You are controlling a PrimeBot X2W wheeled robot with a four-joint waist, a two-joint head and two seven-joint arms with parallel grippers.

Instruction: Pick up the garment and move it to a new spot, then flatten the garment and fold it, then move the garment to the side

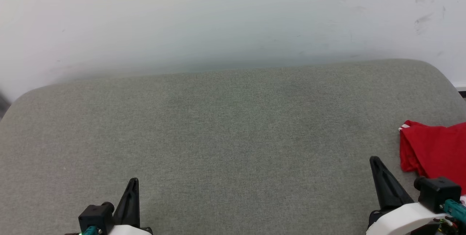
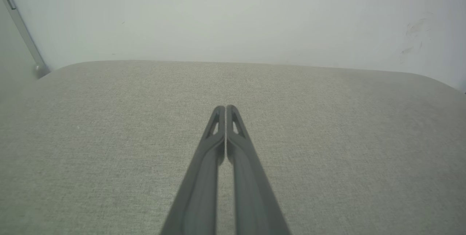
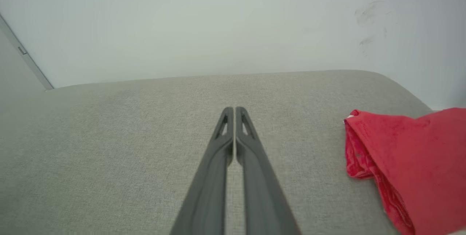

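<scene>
Surface: a grey woven padded top (image 1: 233, 126) with rounded far corners, set against a white wall (image 1: 218, 16).
Wall marks: faint dark scuffs (image 1: 424, 6) on the wall's upper right.
Garment: the garment (image 1: 433, 147) lies as a folded red bundle at the right edge of the padded top. A sliver of white, red-striped trim shows at its far left corner, and it runs past the right border of the head view.
Left gripper: the left gripper (image 1: 134, 181) sits at the lower left over bare fabric, its two dark fingers pressed together tip to tip and grasping nothing.
Right gripper: the right gripper (image 1: 374, 159) sits at the lower right, likewise clenched on nothing. It is near the garment's left edge but apart from it.
</scene>
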